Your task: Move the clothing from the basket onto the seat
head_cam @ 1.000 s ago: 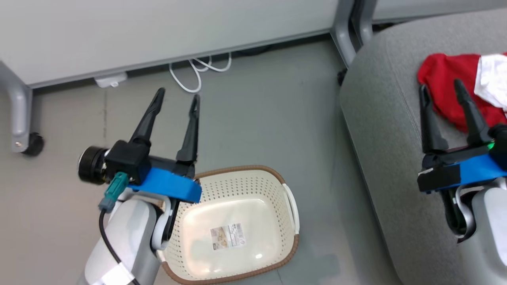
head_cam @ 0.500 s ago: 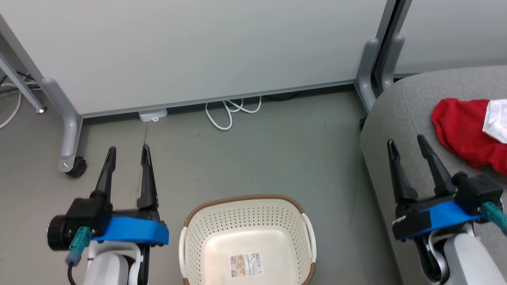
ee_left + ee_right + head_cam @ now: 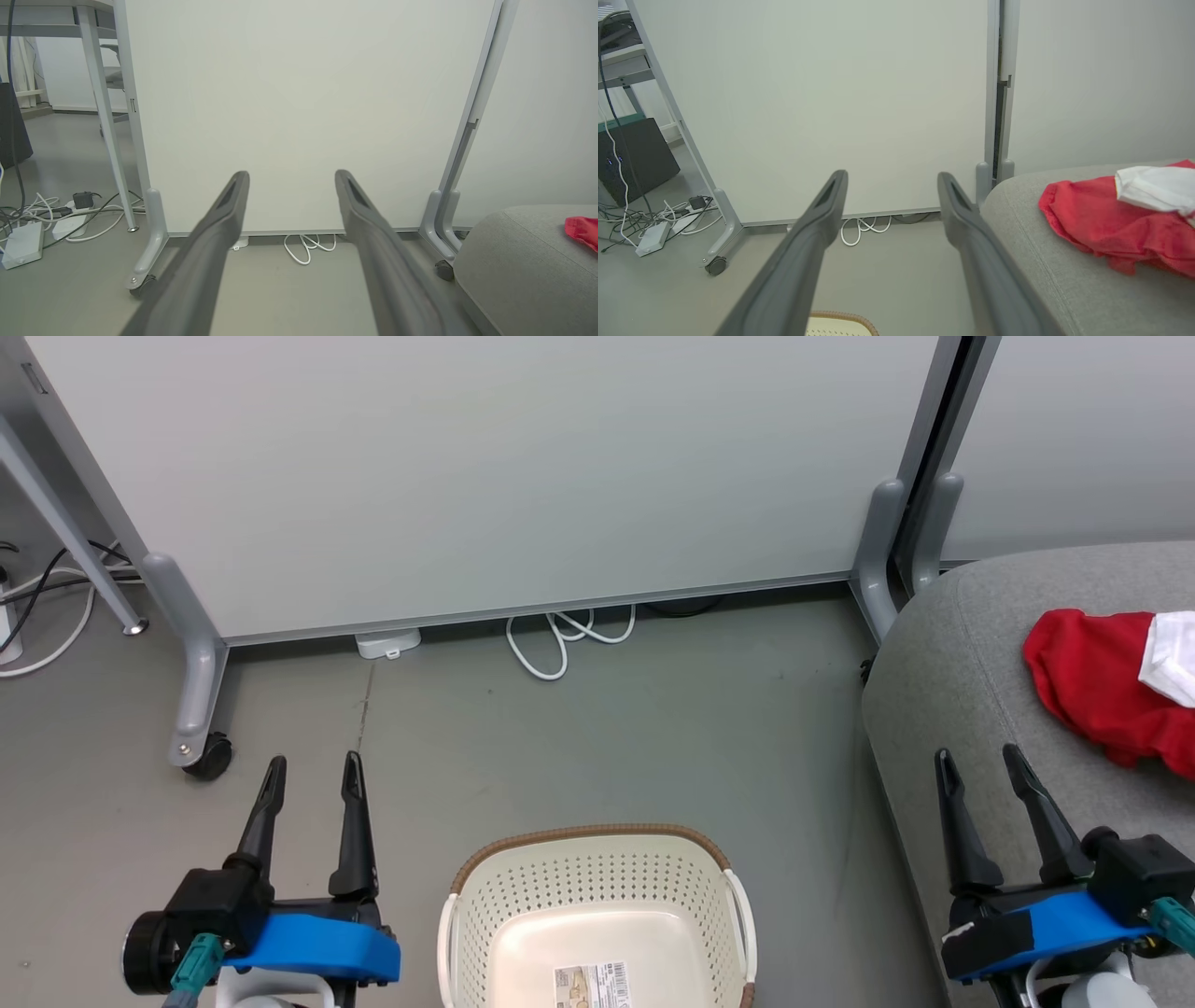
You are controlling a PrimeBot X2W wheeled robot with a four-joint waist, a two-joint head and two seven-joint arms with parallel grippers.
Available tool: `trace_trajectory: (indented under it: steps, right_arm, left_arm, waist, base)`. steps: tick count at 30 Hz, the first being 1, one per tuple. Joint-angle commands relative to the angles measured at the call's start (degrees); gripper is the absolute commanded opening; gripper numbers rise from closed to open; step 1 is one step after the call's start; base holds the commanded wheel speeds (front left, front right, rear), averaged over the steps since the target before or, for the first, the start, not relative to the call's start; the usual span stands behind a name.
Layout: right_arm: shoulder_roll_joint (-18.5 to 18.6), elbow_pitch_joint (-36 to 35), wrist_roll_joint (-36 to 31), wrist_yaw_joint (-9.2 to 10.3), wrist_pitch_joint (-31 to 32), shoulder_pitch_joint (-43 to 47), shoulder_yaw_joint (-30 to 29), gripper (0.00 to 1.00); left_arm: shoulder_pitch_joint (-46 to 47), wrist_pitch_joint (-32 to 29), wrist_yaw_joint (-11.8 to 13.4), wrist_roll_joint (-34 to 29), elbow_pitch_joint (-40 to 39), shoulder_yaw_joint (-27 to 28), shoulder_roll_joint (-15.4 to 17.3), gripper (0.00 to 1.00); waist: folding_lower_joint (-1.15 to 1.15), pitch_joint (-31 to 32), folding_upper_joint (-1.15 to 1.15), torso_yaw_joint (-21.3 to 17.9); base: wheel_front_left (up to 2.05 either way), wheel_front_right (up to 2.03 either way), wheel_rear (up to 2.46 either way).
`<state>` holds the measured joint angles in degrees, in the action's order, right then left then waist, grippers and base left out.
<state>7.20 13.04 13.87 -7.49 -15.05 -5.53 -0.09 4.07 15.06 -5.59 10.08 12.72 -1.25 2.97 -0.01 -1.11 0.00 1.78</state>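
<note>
One each: basket (image 3: 588, 833), seat (image 3: 971, 644), clothing heap (image 3: 1092, 683), left pincer (image 3: 315, 762), right pincer (image 3: 977, 753).

This looks like an office or lab workroom. Pale movable partition panels (image 3: 523, 476) stand on grey metal legs (image 3: 191, 681), one with a black castor wheel (image 3: 207, 758), over a smooth grey floor (image 3: 653, 737). A looped white cable (image 3: 569, 639) lies below the panels. To one side, tangled cables and power adapters (image 3: 28, 228) lie near slim table legs (image 3: 100, 107). A grey upholstered seat (image 3: 971, 663) sits at the right.
</note>
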Motion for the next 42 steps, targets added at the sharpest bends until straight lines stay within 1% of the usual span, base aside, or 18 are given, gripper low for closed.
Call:
trace_trajectory:
  steps: [1, 8, 17, 18, 23, 42]
  right_arm:
    - [-0.3, -0.4, 0.5, -0.01, -0.2, 1.0, -0.2, 1.0]
    - [-1.0, -0.5, 0.2, -0.01, -0.2, 2.7, -0.9, 1.0]
    - [-1.5, -0.2, 0.2, -0.01, -0.2, 2.9, -0.8, 1.0]
    - [-1.3, -0.2, -0.1, 0.0, 0.0, 2.3, -0.7, 0.0]
    - [-1.6, 2.1, 0.9, 0.0, 0.7, 2.8, -0.7, 0.0]
    - [-2.3, 1.6, 20.0, 0.0, 5.8, 1.8, -2.1, 0.0]
  left_arm:
    - [-0.6, 0.2, 0.0, 0.3, 0.0, -0.4, -0.1, 1.0]
    - [-1.3, 0.2, -0.1, 0.8, 0.2, -0.6, -0.1, 1.0]
    - [-1.4, 0.2, 0.2, 0.2, 1.0, -1.1, -0.1, 1.0]
    - [-1.0, 0.0, 0.0, 0.4, 1.0, -1.1, 0.0, 0.0]
    - [-2.3, -0.8, 0.0, 1.6, 3.4, -0.9, -0.1, 0.0]
    - [-1.1, -5.8, -0.5, 21.4, 2.7, 1.2, -0.1, 0.0]
  waist:
    - [0.01, 0.1, 0.0, 0.1]
    - [0.01, 0.6, 0.0, 0.2]
    - [0.01, 1.0, 0.0, 0.2]
    - [0.01, 1.0, 0.0, 0.2]
    - [0.01, 1.0, 0.0, 0.2]
    - [0.01, 1.0, 0.0, -0.1]
  base:
    - [0.0, 0.0, 0.0]
    - [0.0, 0.0, 0.0]
    - [0.0, 0.0, 0.0]
    - [0.0, 0.0, 0.0]
    - [0.0, 0.0, 0.0]
    - [0.0, 0.0, 0.0]
